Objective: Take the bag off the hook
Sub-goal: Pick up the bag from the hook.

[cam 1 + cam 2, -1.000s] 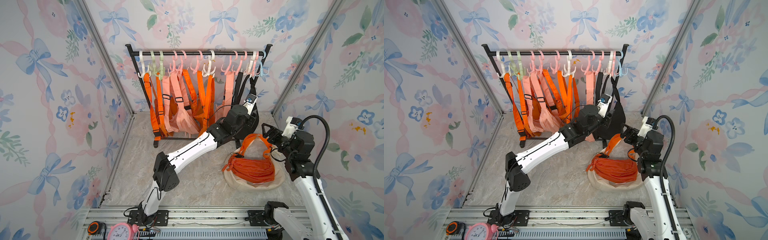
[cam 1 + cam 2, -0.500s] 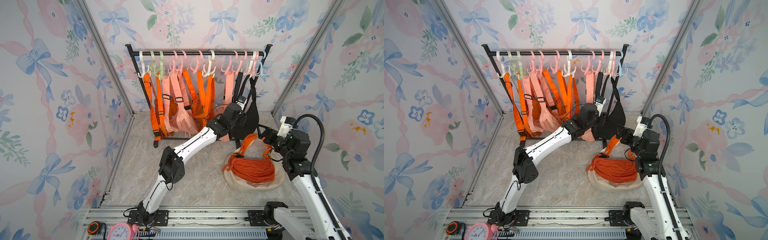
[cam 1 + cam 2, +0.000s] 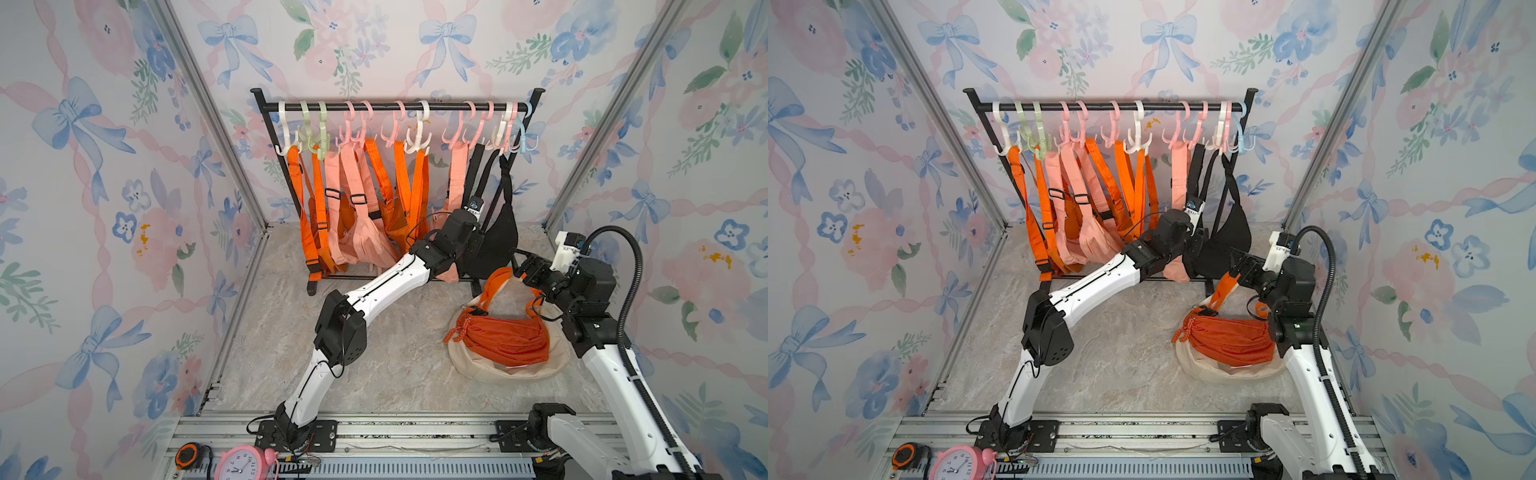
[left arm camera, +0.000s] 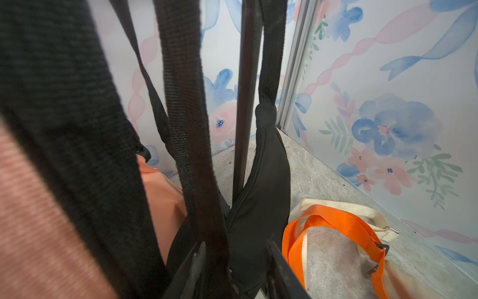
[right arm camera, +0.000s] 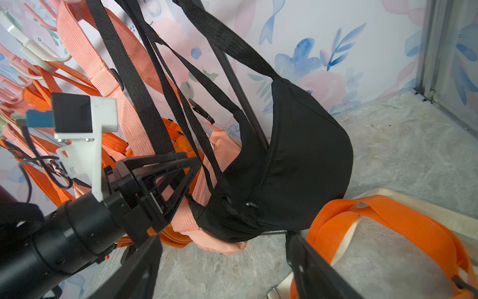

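Observation:
A black bag (image 3: 498,237) (image 3: 1229,237) hangs by black straps from the hooks (image 3: 503,133) at the rack's right end. My left gripper (image 3: 482,245) (image 3: 1196,249) reaches in among those straps. In the left wrist view it (image 4: 234,248) stands open with one black strap (image 4: 191,145) running between its fingers and the bag (image 4: 261,186) just behind. My right gripper (image 3: 521,266) (image 3: 1237,259) is open beside the bag's lower right. In the right wrist view the bag (image 5: 305,160) hangs just ahead of its jaws (image 5: 223,239), with nothing held.
The black rack (image 3: 395,107) carries several orange and pink bags (image 3: 357,232) to the left. An orange bag (image 3: 503,340) lies on a cream bag (image 3: 511,370) on the floor at right, its orange strap (image 3: 494,282) looping up under my right gripper. A pink clock (image 3: 241,463) sits at the front.
My left gripper has slid leftward along the rack, deeper among the black straps. My right gripper has moved slightly toward the black bag.

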Controlling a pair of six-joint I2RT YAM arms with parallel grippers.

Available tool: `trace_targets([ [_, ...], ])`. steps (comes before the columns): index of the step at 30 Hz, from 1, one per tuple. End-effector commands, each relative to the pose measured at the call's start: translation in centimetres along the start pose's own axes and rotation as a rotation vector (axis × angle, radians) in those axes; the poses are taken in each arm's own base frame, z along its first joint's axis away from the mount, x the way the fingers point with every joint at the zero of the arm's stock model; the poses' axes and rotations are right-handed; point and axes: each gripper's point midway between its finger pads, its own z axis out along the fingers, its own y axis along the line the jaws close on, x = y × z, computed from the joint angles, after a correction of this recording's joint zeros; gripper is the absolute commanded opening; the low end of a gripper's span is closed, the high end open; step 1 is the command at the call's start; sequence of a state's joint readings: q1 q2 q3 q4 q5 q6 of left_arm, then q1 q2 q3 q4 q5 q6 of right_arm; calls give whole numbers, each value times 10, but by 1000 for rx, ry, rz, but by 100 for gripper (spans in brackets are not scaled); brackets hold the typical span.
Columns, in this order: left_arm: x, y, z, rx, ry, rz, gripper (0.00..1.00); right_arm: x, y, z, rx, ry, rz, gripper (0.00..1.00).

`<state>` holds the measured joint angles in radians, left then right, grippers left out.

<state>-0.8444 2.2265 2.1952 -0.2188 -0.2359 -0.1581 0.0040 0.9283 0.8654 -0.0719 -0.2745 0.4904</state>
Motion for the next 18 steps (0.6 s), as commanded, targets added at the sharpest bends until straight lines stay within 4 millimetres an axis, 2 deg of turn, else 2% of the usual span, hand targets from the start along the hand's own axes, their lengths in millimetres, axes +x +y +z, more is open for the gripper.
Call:
trace_targets([
  [1, -27, 14, -15, -21, -50, -12, 41, -4, 9, 1, -28, -7, -6, 79],
  [4, -32, 15, -11, 9, -62, -25, 41, -4, 10, 3, -32, -5, -2, 79],
  [11, -29, -3, 7, 143, -60, -25, 42, -3, 15, 8, -35, -3, -12, 79],
  [18, -26, -3, 26, 188, -68, -55, 42, 0, 20, 13, -39, 13, -28, 80],
])
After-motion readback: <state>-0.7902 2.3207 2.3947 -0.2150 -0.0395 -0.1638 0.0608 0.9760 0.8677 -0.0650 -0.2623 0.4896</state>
